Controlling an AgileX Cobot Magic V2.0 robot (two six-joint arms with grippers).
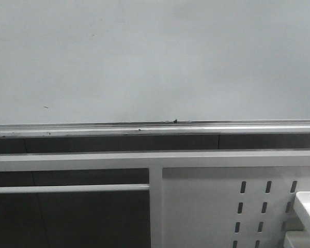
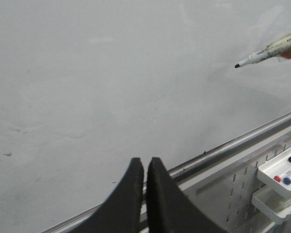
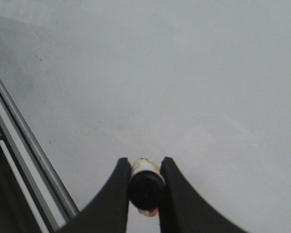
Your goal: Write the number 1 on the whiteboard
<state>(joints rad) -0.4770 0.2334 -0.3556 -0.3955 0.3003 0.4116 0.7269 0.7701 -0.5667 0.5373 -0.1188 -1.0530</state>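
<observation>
While the whiteboard [image 1: 155, 57] sits blank, no number 1 yet.
Right gripper [image 3: 145, 187] pinches a light, slick marker [image 3: 145, 189] mid-barrel; left gripper [image 2: 144, 167] is closed, empty.

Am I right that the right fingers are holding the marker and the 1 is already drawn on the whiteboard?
Not quite. The right gripper does hold the marker, but the whiteboard carries no 1 yet. The front view shows it bare except for tiny specks; the left wrist view shows the marker tip off the board.

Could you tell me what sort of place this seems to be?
Probably a lab or office writing station: a large whiteboard with a metal rail, a slotted panel, and trays of markers.
</observation>
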